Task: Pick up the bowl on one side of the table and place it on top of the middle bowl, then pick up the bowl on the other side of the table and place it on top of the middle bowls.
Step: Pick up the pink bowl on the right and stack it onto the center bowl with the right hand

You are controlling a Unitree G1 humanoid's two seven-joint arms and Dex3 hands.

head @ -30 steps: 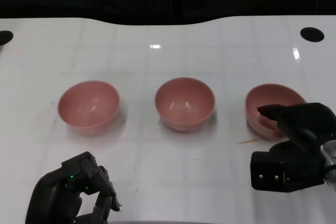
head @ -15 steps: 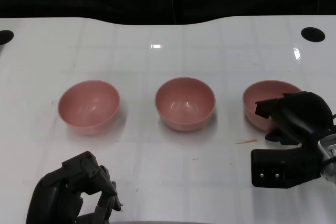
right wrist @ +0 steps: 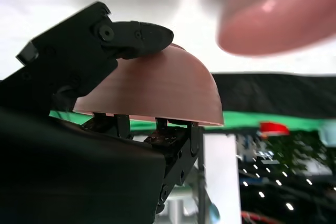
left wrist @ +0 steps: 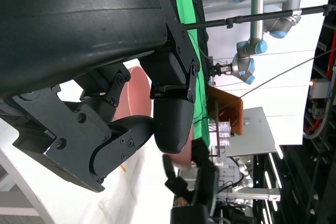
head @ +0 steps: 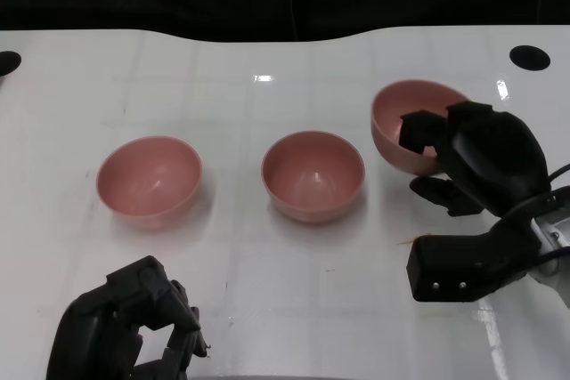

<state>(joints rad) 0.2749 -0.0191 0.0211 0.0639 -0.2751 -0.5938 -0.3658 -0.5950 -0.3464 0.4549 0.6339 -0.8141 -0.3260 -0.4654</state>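
Right hand (head: 476, 157) grips the right bowl (head: 410, 122) by its rim at the frame's upper right, tilted and clear of the white table (head: 267, 95). Middle bowl (head: 313, 174) sits centre frame, left bowl (head: 149, 179) at centre left. Left hand (head: 125, 327) rests lower left, fingers curled, holding nothing.

No text, label, brand or number can be read on anything in these views.

Three pink bowls (head: 149, 178) (head: 313, 173) (head: 407, 124); two black hands (head: 134, 327) (head: 485, 157).
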